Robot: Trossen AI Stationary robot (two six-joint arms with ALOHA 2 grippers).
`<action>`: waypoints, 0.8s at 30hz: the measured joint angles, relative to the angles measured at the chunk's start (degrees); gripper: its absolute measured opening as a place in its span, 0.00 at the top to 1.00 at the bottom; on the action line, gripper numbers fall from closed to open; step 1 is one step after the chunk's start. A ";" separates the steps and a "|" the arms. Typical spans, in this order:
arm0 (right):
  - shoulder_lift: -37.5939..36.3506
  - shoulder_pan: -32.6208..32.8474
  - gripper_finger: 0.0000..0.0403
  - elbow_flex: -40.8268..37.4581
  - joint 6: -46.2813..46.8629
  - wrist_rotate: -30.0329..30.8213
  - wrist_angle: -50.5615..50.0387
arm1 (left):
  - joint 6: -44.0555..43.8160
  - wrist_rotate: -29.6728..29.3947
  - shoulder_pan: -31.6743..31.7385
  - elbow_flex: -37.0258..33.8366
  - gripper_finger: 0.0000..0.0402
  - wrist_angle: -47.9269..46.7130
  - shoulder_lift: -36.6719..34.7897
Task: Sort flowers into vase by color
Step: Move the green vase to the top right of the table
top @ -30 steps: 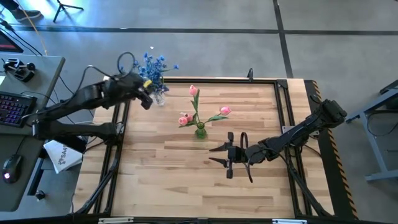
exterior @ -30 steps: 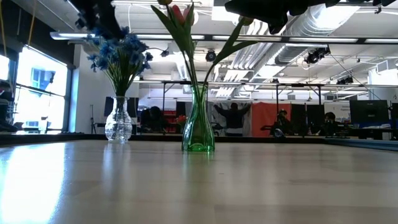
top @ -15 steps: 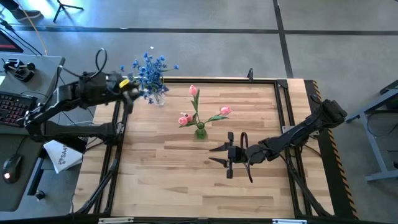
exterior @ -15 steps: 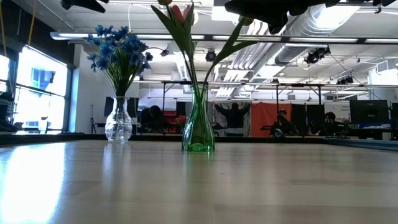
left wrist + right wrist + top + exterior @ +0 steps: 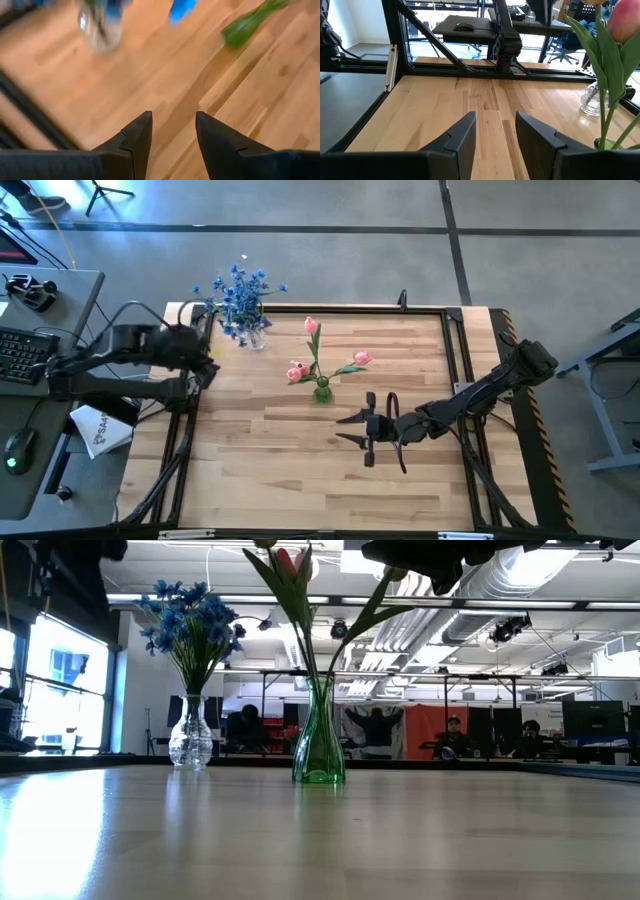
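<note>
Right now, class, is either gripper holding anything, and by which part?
Nothing is held. The left gripper and right gripper both have open, empty fingers.

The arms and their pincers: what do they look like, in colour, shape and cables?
Both arms are dark, nearly black, built from jointed segments. The left arm carries a looping black cable and a small yellow mark near its wrist. The right arm also has a black cable loop by its pincer. The left pincer and the right pincer each have two matte black fingers tapering to angular tips.
</note>
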 joint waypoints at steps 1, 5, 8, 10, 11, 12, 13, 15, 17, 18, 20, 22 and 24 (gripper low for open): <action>0.00 0.00 0.67 0.00 0.00 0.00 -0.01 | -1.80 -0.02 -0.56 -1.61 0.66 -0.18 -0.26; 0.00 0.00 0.67 0.00 0.07 0.00 0.00 | -9.29 -0.60 -3.71 -8.92 0.66 0.88 -0.94; 0.00 0.00 0.67 0.00 0.04 0.00 -0.01 | -14.15 -1.74 -6.85 -15.26 0.66 5.89 -1.44; 0.00 0.00 0.67 0.00 0.05 0.00 -0.02 | -16.31 -1.85 -9.29 -19.58 0.66 10.90 -1.82; 0.00 0.00 0.67 0.00 0.04 0.00 -0.02 | -16.98 -1.95 -10.56 -21.72 0.66 14.57 -1.89; 0.00 0.00 0.67 0.00 0.03 -0.01 -0.01 | -17.53 -2.18 -11.91 -23.80 0.66 18.32 -1.89; 0.00 0.00 0.67 0.00 0.00 0.00 -0.02 | -17.67 -2.35 -13.35 -25.91 0.66 22.48 -1.86; 0.00 0.00 0.67 0.00 0.00 0.00 -0.02 | -16.75 -3.09 -16.25 -30.39 0.66 33.18 -1.27; 0.00 0.00 0.67 0.00 0.06 0.00 -0.27 | -14.03 -4.31 -19.12 -34.90 0.66 46.24 -0.30; 0.00 0.00 0.67 0.00 0.26 -0.01 -0.75 | -12.04 -4.99 -20.52 -37.26 0.66 53.68 0.41; 0.00 -0.03 0.67 0.00 1.88 -0.02 -2.46 | -7.54 -6.56 -23.24 -41.83 0.66 68.84 2.69; 0.00 -0.48 0.67 0.00 4.78 -0.04 -5.49 | -3.23 -8.88 -25.54 -45.99 0.66 84.16 5.85; 0.00 -1.25 0.67 0.00 8.31 -0.02 -9.74 | 0.28 -11.38 -27.30 -48.96 0.66 96.55 9.74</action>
